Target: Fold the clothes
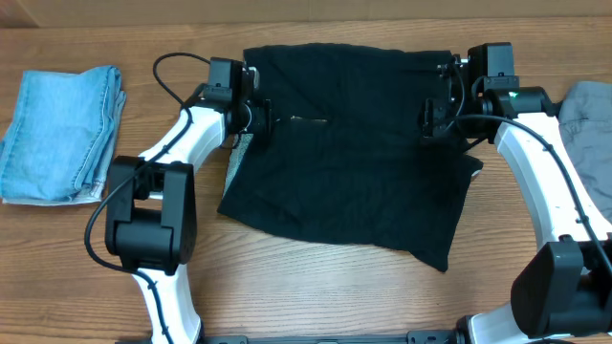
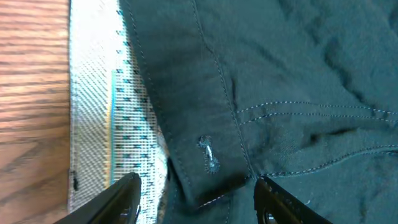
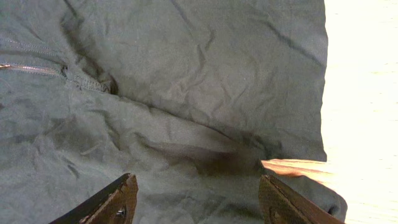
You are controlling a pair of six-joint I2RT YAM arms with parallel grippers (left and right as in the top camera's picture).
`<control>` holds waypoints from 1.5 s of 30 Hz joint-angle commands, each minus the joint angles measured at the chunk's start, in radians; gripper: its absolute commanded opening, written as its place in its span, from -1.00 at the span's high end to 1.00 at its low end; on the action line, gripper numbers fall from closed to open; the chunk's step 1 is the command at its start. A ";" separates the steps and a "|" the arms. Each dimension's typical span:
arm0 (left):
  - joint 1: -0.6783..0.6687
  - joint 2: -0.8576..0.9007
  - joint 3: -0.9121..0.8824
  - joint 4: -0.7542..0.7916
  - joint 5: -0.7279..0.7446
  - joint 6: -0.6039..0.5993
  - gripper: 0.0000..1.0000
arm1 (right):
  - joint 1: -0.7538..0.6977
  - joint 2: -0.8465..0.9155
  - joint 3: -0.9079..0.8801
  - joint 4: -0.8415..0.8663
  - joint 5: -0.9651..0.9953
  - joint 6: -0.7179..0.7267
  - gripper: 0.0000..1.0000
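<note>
The black garment [image 1: 349,153] lies spread in the middle of the bench [image 1: 316,296], mostly flat, its lower right corner running to a point; this leaves both side edges free to take. The left pincer [image 1: 256,107] sits at the upper left edge and the right pincer [image 1: 432,117] at the upper right; they stand opposite each other across the cloth, as a two-handed fold wants. In the left wrist view the left pincer's jaws stand open, straddling the waistband [image 2: 180,106] near the buttonhole [image 2: 208,155]; pale lining [image 2: 99,124] shows just beside it, toward the bare wood. In the right wrist view the right pincer is also open and holds nothing; it is poised over wrinkled cloth close to the garment's edge, with the zip [image 3: 31,67] off to one side. I judge the grasp not yet made; both must close on matching edges. Folded jeans [image 1: 62,134] lie well apart at the left, seemingly done; a grey cloth [image 1: 588,119] lies at the right edge.
</note>
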 commanded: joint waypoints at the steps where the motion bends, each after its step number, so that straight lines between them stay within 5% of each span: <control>1: -0.009 0.048 0.007 0.012 0.022 -0.003 -0.29 | 0.004 -0.001 0.015 0.003 0.002 -0.007 -0.32; 5: -0.008 0.049 0.007 0.048 0.050 -0.003 -0.25 | 0.004 -0.001 0.015 0.002 0.002 -0.007 -0.33; 9: -0.009 0.049 0.008 0.063 0.051 -0.003 0.49 | 0.004 -0.001 0.015 0.001 0.002 -0.007 -0.32; 15: -0.005 0.045 0.010 0.060 0.051 -0.003 0.92 | 0.004 -0.001 0.015 0.002 0.002 -0.007 -0.33; 45: 0.092 0.013 0.082 -0.105 -0.040 0.006 0.92 | 0.003 -0.001 0.015 0.002 0.039 -0.007 -0.33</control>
